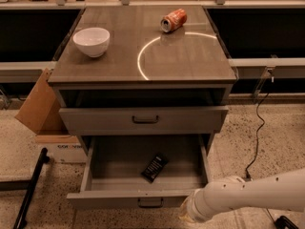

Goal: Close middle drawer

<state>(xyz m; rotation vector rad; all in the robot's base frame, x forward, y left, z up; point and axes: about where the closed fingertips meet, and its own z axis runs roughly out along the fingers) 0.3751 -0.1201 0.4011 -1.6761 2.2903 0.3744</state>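
One open middle drawer [110, 199], gripper [188, 214] beside its front's right end, grip unclear.

Floor [286, 142]: pale speckled terrazzo under dim, warm light.
Cabinet [190, 56]: grey-brown, mid-view, with a flat top that carries a bright arc of reflected light [141, 56].
Ledge [271, 62]: long and pale, runs left to right behind the cabinet, with dark bays [28, 32] above it (contents not discernible).
Cardboard box [35, 104]: leans at the cabinet's left side.
Black cable [258, 128]: drops from the ledge on the right and reaches the floor.
Black bar [28, 190]: lies on the floor, lower left.
Gripper [187, 216]: at the bottom edge, just in front of the cabinet, right of centre.
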